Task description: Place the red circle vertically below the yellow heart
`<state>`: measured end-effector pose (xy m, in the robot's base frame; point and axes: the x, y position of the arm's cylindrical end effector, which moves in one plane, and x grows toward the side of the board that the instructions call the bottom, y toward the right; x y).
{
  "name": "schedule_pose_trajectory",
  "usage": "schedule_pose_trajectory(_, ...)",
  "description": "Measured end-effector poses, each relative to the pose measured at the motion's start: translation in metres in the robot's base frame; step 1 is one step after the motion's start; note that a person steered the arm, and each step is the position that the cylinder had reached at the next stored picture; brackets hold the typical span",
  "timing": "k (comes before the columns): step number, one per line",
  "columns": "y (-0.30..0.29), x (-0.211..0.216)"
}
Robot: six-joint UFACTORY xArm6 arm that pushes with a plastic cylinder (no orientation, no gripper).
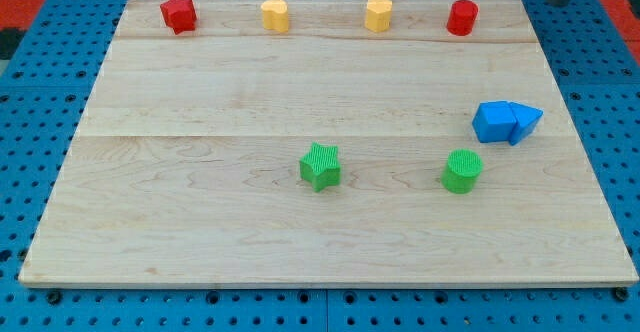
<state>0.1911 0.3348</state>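
Note:
The red circle (462,18) stands at the board's top edge, toward the view's right. The yellow heart (275,15) stands on the same top row, left of centre, with a yellow hexagon-like block (378,14) between the two. My tip (563,4) shows at the view's top right corner, just off the board. It is up and to the right of the red circle, well apart from it and touching no block.
A red star-like block (178,14) stands at the top left. A green star (320,166) and a green circle (462,171) stand in the lower middle. A blue cube (492,122) and a blue triangle (524,122) touch each other at the right. The wooden board (200,222) lies on a blue pegboard.

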Motion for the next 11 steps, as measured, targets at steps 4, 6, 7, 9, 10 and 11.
schedule_pose_trajectory(4,-0.147,0.033)
schedule_pose_trajectory(6,-0.109,0.072)
schedule_pose_trajectory(7,-0.075,0.089)
schedule_pose_trajectory(9,-0.16,0.107)
schedule_pose_trajectory(10,-0.151,0.125)
schedule_pose_trajectory(11,-0.166,0.134)
